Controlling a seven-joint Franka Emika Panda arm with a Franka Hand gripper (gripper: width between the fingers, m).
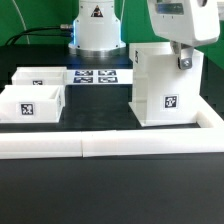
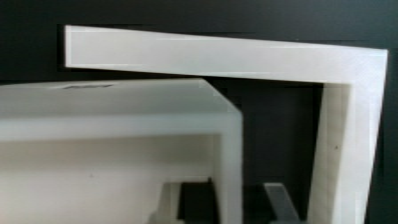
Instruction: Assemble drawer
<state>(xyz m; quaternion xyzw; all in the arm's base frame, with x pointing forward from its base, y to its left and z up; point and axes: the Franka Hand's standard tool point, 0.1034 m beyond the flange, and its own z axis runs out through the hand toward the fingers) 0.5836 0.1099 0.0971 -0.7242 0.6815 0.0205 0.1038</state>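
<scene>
Exterior and wrist views of the drawer assembly on a black table (image 1: 100,190). In the exterior view the drawer case (image 1: 165,95), a large white hollow cube with a square tag on its near face, stands upright at 3 o'clock from the marker board (image 1: 100,78), close beside it. The gripper (image 1: 183,62) reaches down from 12 o'clock onto the top of the case at its side toward the exterior view's right. Its jaws are clenched. In the wrist view the gripper (image 2: 235,205) shows two dark fingers (image 2: 192,205) with the thin upper edge of a wall of the drawer case (image 2: 107,130) running between them, so the wall appears to be pinched. Two small white trays lie at 9 o'clock from the marker board, well apart from the case. The far tray (image 1: 40,71) lies just behind the near tray (image 1: 40,108), which bears a tag on its front wall. A long low border bar (image 1: 110,147) runs across the table at 6 o'clock from the case, and a second bar (image 1: 208,118) lies at 3 o'clock from it. The two meet in a corner, seen in the wrist view as a white angle (image 2: 267,55) beyond the case. The robot base (image 1: 95,30) stands at 12 o'clock from the marker board.
</scene>
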